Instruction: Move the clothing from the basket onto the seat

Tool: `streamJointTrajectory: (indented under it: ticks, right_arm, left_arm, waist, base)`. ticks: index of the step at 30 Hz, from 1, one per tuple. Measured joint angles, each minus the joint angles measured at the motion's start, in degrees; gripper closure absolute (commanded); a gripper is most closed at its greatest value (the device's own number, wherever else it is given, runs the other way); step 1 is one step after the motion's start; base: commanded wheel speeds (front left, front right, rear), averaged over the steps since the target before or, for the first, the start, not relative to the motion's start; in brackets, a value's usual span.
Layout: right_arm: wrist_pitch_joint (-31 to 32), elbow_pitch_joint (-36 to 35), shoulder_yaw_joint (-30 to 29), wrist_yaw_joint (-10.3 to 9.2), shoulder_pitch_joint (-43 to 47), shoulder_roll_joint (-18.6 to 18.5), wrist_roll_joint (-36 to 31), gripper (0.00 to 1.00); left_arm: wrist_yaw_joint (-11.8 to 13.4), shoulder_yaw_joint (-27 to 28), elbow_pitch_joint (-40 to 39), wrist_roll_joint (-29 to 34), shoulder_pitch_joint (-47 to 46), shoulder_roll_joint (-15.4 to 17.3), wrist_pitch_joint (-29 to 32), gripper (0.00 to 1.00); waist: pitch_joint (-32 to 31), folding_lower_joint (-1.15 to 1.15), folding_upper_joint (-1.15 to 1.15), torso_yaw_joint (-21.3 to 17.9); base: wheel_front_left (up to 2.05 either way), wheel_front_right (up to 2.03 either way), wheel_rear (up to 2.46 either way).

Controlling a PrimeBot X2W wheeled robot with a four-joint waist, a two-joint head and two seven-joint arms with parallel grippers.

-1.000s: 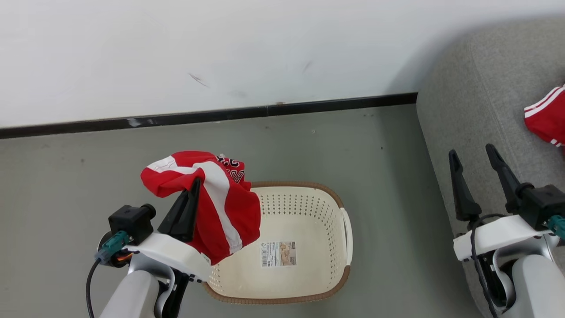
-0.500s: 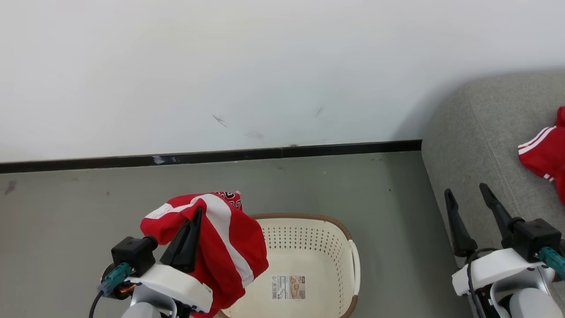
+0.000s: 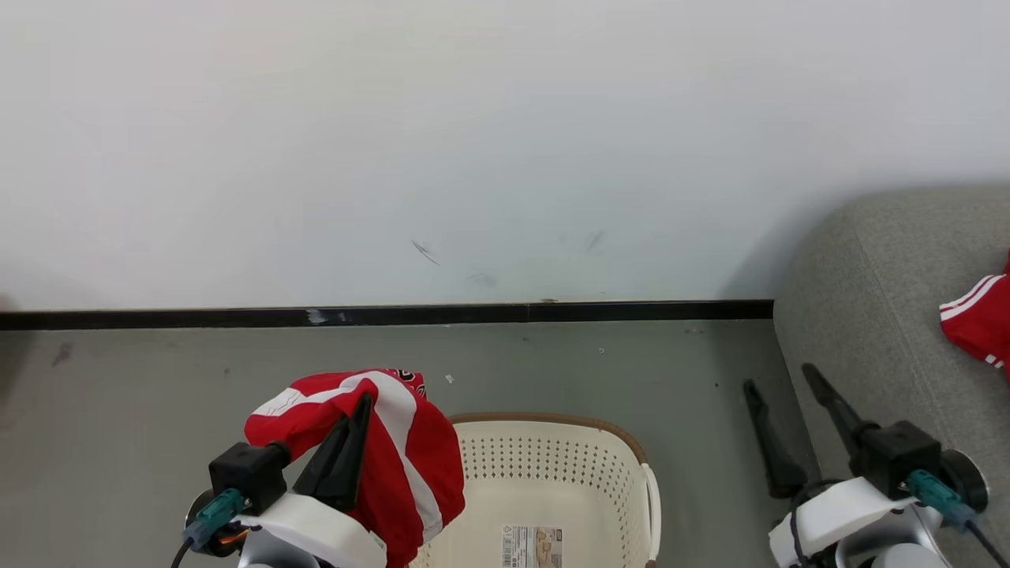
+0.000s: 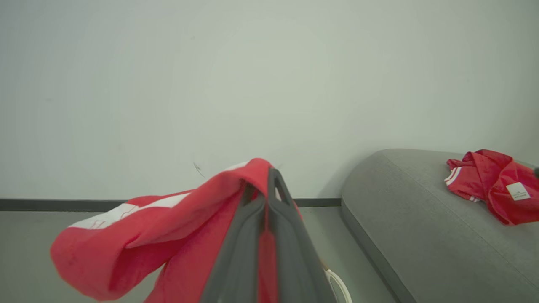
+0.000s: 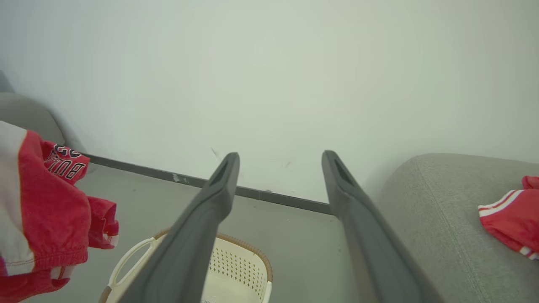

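My left gripper (image 3: 364,401) was clamped tight on a red garment (image 3: 430,465), its two dark fingers pressed together with a fold of cloth pinched between them. In the left wrist view a thin strip of red showed in the seam between the fingers. The garment hung off them in a loose bunch, with a broad white stripe running over its top and down its side. It hung in the air over the near-left edge of the basket (image 3: 552,416). In the right wrist view small dark lettering (image 5: 63,162) showed on one flap of it. The basket stood on the grey-green floor (image 3: 142,379), cream with perforated walls, a brown rim and a white handle on its right side, and a printed label (image 3: 531,546) lay on its bottom. My right gripper (image 3: 777,377) was spread wide and held nothing, its fingers pointing towards the wall (image 3: 473,142) at the edge of the rounded arm of the seat (image 3: 868,315). On the grey seat, well apart from the basket, lay a second red garment (image 3: 978,323), crumpled, with white stripes along its hem. A small white tag (image 4: 517,190) on it faced up in the left wrist view. Behind everything the pale wall met the floor at a dark baseboard (image 3: 394,315).
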Motion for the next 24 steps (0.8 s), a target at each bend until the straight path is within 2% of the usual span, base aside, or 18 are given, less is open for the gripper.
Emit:
streamJointTrajectory:
  ticks: [4,7,8,13,24]
  right_arm:
    - [0.00,-0.05,4.69,0.00,-0.07,-0.04,0.13,0.00]
    - [0.00,0.15,10.15,0.01,-0.27,-0.07,0.74,0.00]
    - [0.00,0.53,13.73,0.01,-0.62,-0.07,1.22,0.00]
    - [0.00,1.83,21.28,0.02,-2.81,-0.23,2.24,0.00]
    - [0.00,4.46,32.04,0.02,-8.51,-0.73,3.78,0.00]
  left_arm:
    - [0.04,-0.60,-1.47,0.01,0.42,0.11,0.99,1.00]
    - [0.05,-1.37,-2.90,0.11,0.46,0.20,1.58,1.00]
    - [0.05,-1.97,-3.93,0.20,0.48,0.22,2.07,1.00]
    - [0.05,-3.41,-6.56,0.81,0.49,0.23,3.47,1.00]
    - [-0.26,-7.53,-11.47,1.15,0.49,0.26,6.12,1.00]
  waist:
    - [-0.64,0.00,0.00,0.88]
    - [-0.94,0.00,0.00,1.59]
    - [-1.06,0.00,0.00,2.10]
    - [-1.18,0.00,0.00,3.44]
    - [-1.29,0.00,0.00,6.10]
  base:
    - [0.00,0.00,0.00]
    - [0.00,0.00,0.00]
    - [0.00,0.00,0.00]
    - [0.00,0.00,0.00]
    - [0.00,0.00,0.00]
